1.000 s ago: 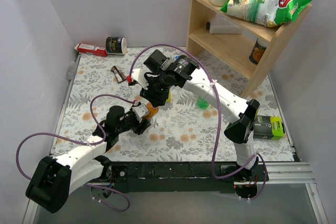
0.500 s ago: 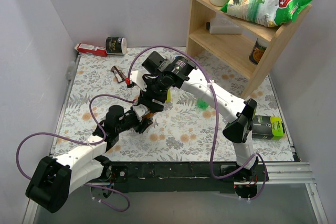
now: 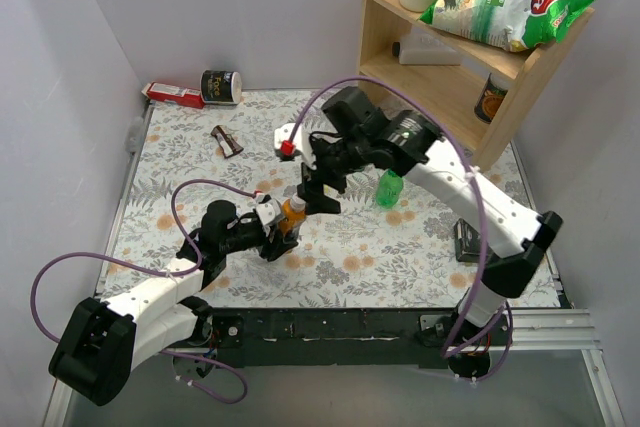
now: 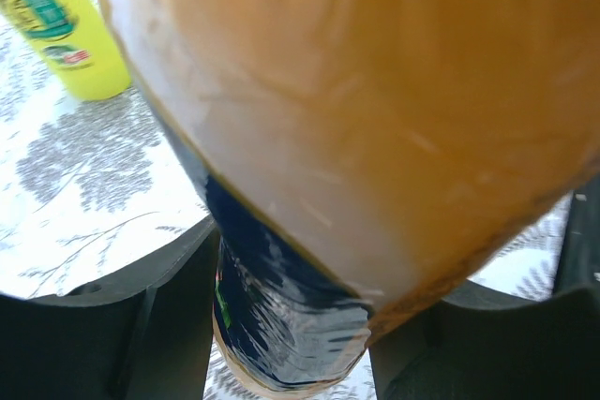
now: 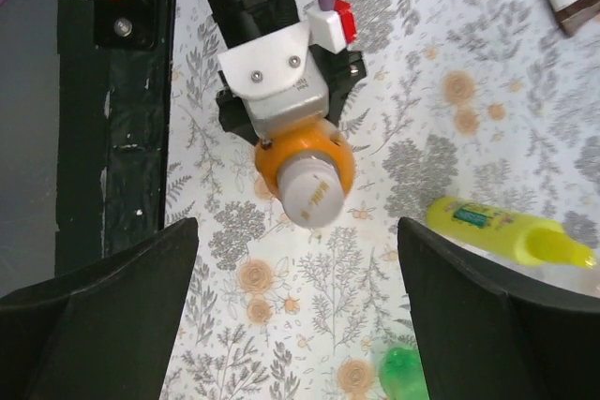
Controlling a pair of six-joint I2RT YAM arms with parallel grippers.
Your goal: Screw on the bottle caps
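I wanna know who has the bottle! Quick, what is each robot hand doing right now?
Left hand: closed on the orange bottle.
Right hand: open, holding nothing.

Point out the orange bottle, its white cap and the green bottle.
orange bottle (image 5: pixel 300 144), right wrist view, orange shoulder.
white cap (image 5: pixel 314 196), right wrist view, flat top.
green bottle (image 3: pixel 390 190), top external view, body.
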